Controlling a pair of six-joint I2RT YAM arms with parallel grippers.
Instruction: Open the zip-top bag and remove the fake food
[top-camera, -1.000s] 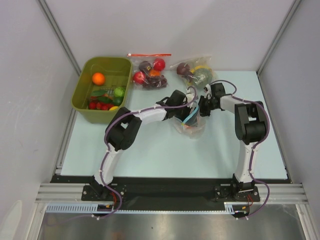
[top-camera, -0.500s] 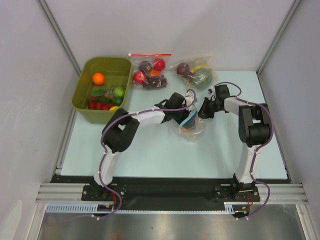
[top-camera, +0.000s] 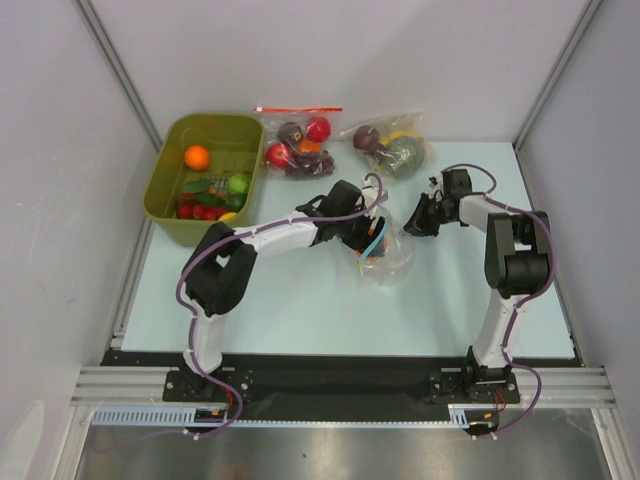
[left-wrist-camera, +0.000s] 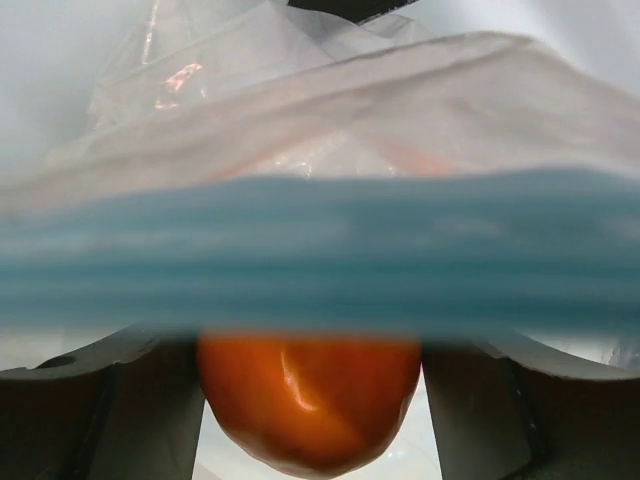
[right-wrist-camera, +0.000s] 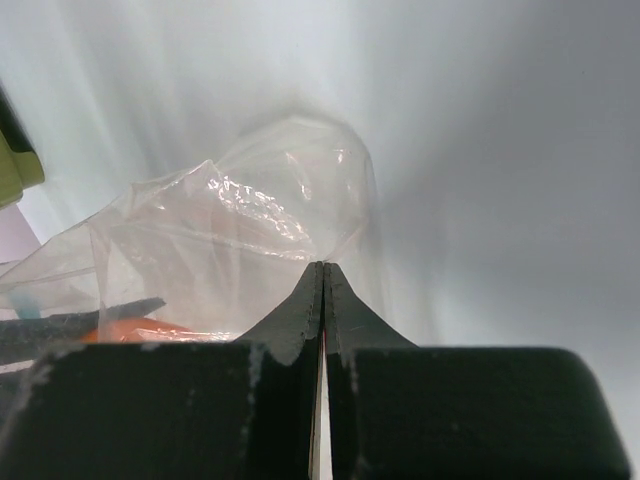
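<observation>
The zip-top bag (top-camera: 388, 260) lies crumpled mid-table, clear with a light-blue zip strip (left-wrist-camera: 320, 250). My left gripper (top-camera: 371, 242) reaches into its mouth. In the left wrist view an orange fake food fruit (left-wrist-camera: 310, 395) fills the gap between the dark fingers (left-wrist-camera: 100, 420), which press on both its sides. My right gripper (top-camera: 412, 226) is just right of the bag, jaws shut. In the right wrist view the bag film (right-wrist-camera: 240, 220) tents up to the tips of my right gripper (right-wrist-camera: 322, 268), pinched there. The orange fruit (right-wrist-camera: 130, 330) shows through the plastic.
An olive-green bin (top-camera: 205, 120) at the back left holds an orange ball (top-camera: 197, 157), green pieces and red tomatoes. Two other filled clear bags lie at the back, one with a red zip strip (top-camera: 300, 145) and one beside it (top-camera: 392, 145).
The right gripper has drawn to the right, away from the left one. The left arm's elbow has swung left while its gripper stays at the bag mouth.
</observation>
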